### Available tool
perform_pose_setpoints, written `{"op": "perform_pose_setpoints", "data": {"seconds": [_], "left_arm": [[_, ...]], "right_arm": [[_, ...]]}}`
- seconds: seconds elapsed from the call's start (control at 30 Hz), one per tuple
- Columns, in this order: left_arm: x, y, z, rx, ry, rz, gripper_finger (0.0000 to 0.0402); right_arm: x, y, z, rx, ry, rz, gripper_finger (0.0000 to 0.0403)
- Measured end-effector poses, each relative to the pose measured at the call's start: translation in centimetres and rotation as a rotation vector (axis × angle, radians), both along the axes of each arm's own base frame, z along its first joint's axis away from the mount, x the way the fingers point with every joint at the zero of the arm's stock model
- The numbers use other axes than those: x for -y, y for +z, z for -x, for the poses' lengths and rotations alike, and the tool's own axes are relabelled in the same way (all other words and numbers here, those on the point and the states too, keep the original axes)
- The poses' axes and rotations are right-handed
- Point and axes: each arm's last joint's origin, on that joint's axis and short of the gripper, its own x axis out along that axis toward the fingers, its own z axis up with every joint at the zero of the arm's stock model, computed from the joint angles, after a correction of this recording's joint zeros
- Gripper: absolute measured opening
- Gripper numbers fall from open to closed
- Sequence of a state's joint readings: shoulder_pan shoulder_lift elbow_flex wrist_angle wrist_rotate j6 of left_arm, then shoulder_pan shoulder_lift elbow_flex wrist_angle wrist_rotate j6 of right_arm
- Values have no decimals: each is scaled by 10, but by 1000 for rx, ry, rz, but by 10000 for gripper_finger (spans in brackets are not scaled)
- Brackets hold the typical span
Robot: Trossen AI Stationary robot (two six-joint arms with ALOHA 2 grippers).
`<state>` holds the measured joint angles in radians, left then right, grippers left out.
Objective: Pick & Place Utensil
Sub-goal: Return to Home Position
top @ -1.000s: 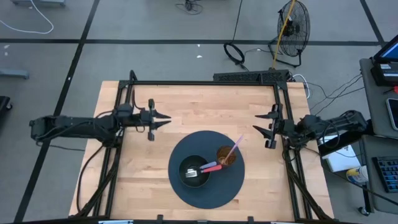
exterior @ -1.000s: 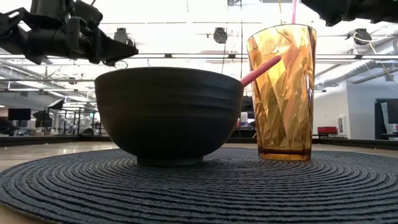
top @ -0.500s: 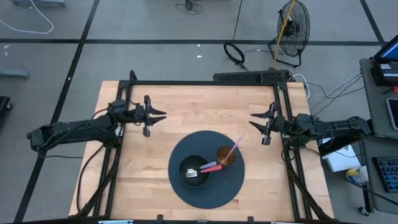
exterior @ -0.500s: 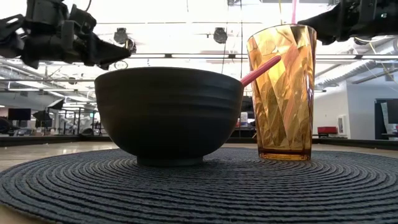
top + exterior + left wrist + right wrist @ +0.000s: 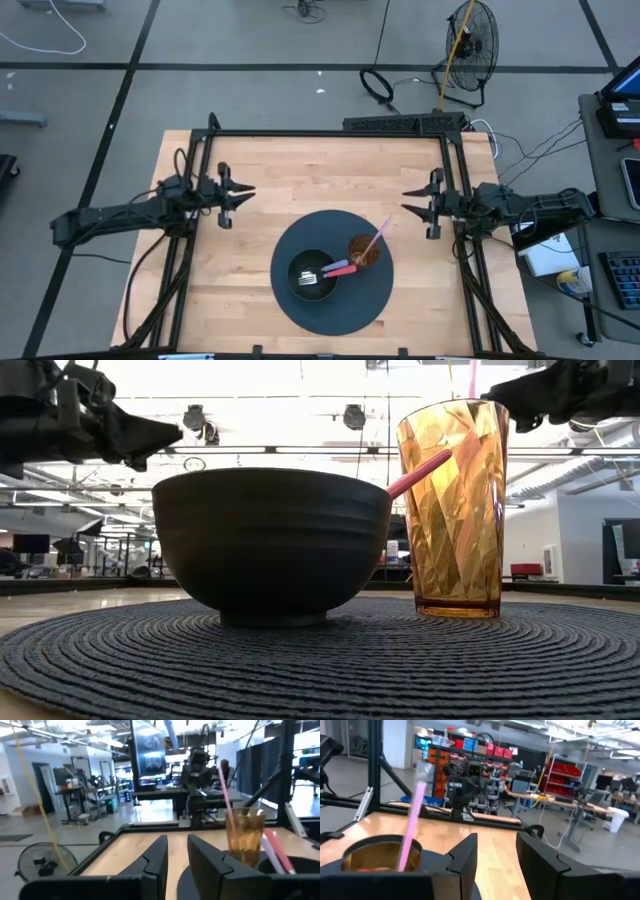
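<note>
wooden table [image 5: 300,165] with a round dark blue mat [image 5: 378,292] – left gripper [image 5: 240,192] hangs off the mat's left, right gripper [image 5: 412,200] off its right, both spread apart and empty. on the mat: black bowl [image 5: 296,266] holding the violet fork [image 5: 343,268], brown cup [image 5: 355,244] just beside it – pink straw [image 5: 378,234] inside.

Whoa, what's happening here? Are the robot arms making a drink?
Nothing is being held right now. The left gripper and the right gripper hang open and empty over opposite sides of the table, apart from the dark round mat. On the mat stand a black bowl with a pink-handled utensil in it and a brown cup with a pink straw.
</note>
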<state>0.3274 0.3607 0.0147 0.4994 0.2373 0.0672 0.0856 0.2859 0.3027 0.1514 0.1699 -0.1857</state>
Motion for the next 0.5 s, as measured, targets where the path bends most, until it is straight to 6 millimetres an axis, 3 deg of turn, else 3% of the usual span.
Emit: {"op": "perform_pose_setpoints", "data": {"seconds": [0.17,0.5], "left_arm": [[9,-1,1,-13,-3,15,76],[22,-5,-1,-48,4,-6,76]], "right_arm": [[0,-9,-1,-4,-7,-11,130],[0,-44,0,14,-4,-45,130]]}}
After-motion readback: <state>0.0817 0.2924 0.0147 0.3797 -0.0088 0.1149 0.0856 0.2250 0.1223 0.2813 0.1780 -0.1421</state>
